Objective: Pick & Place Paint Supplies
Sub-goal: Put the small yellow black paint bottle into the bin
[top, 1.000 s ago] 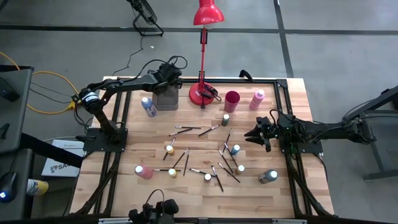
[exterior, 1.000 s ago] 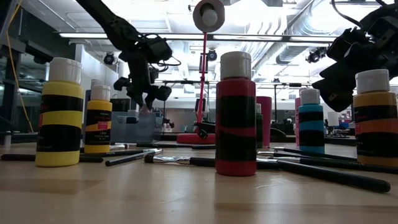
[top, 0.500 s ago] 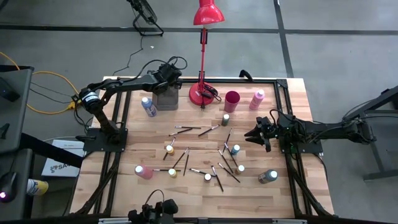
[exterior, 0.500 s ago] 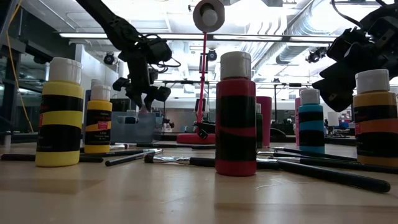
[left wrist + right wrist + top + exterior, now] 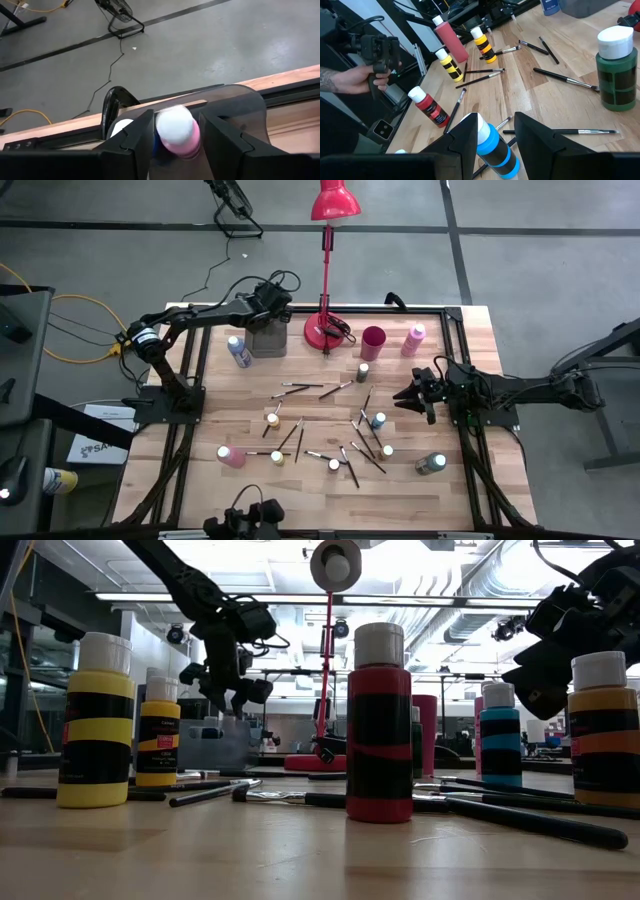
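Left claw over grey bin, pink bottle between its parted fingers (grip unclear). Right claw hovers over desk, narrow, empty.

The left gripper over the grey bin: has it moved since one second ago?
No. In the high view the left gripper hangs above the grey bin beside the red lamp base, the same place as before.
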You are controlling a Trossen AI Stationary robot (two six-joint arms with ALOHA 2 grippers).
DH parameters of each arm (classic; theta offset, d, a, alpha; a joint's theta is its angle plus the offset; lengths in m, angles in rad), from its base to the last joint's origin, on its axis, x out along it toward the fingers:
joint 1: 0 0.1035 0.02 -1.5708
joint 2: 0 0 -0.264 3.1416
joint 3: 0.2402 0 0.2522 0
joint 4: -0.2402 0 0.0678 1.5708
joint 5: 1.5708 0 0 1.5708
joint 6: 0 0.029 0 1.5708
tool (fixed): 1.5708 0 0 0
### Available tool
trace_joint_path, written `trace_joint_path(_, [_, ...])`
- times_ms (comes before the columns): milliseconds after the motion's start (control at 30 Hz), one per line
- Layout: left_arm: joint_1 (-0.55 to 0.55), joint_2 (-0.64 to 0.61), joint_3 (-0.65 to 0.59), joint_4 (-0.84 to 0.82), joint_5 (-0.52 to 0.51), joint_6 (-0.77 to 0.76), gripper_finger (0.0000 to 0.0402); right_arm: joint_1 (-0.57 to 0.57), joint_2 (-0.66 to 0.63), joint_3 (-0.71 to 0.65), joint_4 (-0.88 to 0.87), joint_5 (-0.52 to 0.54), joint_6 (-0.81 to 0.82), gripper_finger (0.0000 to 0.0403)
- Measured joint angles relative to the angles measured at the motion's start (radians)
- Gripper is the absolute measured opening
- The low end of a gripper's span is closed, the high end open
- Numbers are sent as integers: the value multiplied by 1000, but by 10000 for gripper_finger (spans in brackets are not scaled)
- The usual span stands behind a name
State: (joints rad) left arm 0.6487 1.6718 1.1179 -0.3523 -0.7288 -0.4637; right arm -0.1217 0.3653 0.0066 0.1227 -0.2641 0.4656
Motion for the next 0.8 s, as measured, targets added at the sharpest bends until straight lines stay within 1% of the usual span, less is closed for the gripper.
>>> trace_joint_path(200, [0, 0, 12, 12, 7, 31, 154, 0, 0, 0, 0, 0, 0, 122])
trace_joint_path(367, [-1, 0, 78, 9, 30, 179, 155, 0, 0, 0, 0, 0, 0, 122])
trace_joint_path(433, [0, 0, 111, 10, 88, 258, 155, 0, 0, 0, 0, 0, 0, 122])
trace_joint_path(533, [-1, 0, 162, 13, 205, 405, 155, 0, 0, 0, 0, 0, 0, 122])
trace_joint_path(700, [-19, -5, 219, -14, 437, 665, 155, 0, 0, 0, 0, 0, 0, 122])
trace_joint_path(733, [-24, -15, 219, -38, 479, 692, 155, 0, 0, 0, 0, 0, 0, 122])
trace_joint_path(800, [-40, -39, 220, -92, 526, 721, 155, 0, 0, 0, 0, 0, 0, 122])
